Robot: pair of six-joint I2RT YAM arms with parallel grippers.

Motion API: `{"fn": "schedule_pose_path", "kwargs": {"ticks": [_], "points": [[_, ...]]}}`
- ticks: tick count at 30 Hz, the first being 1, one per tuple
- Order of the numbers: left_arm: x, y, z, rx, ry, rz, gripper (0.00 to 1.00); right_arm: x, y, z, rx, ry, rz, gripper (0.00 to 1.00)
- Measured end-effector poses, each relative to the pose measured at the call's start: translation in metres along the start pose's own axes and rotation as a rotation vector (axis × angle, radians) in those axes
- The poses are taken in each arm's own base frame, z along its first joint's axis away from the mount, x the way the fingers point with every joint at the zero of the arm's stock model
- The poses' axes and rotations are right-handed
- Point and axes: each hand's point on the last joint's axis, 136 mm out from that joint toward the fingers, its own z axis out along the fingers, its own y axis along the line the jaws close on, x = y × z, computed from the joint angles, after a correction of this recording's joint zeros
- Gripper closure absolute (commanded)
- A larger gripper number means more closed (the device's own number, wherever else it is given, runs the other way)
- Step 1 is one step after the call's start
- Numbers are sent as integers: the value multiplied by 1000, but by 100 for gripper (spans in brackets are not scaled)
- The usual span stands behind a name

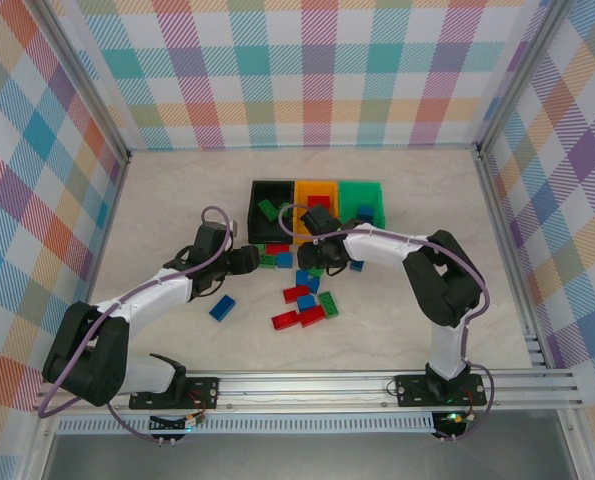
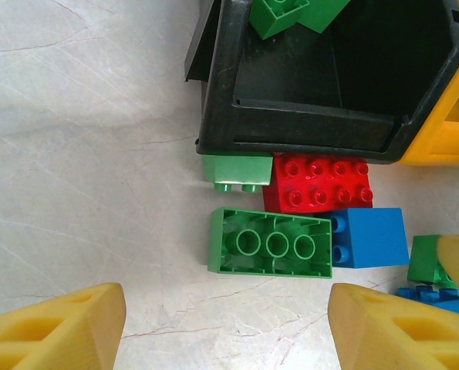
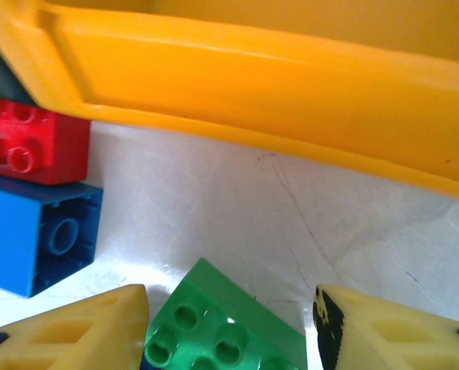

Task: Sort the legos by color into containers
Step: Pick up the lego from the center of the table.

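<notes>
Poster: quick one, which brick is lined up for the left gripper [image 2: 229, 335]?

Reply: the upturned green plastic brick [image 2: 269, 245] on the pale marbled bench [image 2: 82, 154]. It's found straight ahead of the wide-open, empty jaws, long axis laid along the line from finger to finger, so the length would have to be spanned unless the wrist is turned. The open-top black plastic bin [image 2: 306, 127] sits just beyond it, and a second green brick [image 2: 291, 15] is seen inside.

Poster: and the right gripper [image 3: 229, 301]?

Reply: it's found at the front wall of the orange plastic bin [image 3: 252, 69], jaws apart with a studs-up green brick [image 3: 214, 327] sat between them, not visibly clamped tbh. A red piece [image 1: 319, 200] is seen in the orange bin and a blue piece [image 1: 365, 212] in the green plastic bin [image 1: 375, 190]. Black is judged the target, nearer the left gripper.
</notes>
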Motion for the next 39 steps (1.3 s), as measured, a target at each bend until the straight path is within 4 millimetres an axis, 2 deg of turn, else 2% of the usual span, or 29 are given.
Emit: {"fn": "schedule_pose_path", "kwargs": {"ticks": [7, 17, 24, 31, 39], "points": [[1, 1, 2, -3, 6, 0, 30, 8, 1, -2, -2, 33, -75, 38], [4, 1, 4, -2, 16, -1, 30, 14, -8, 0, 29, 28, -81, 38], [5, 1, 5, -2, 22, -1, 30, 16, -15, -1, 29, 21, -65, 38], [5, 1, 5, -2, 22, -1, 30, 17, -32, -5, 19, 24, -3, 38], [6, 0, 5, 5, 25, -1, 30, 18, -29, -5, -11, 35, 41, 37]]}}
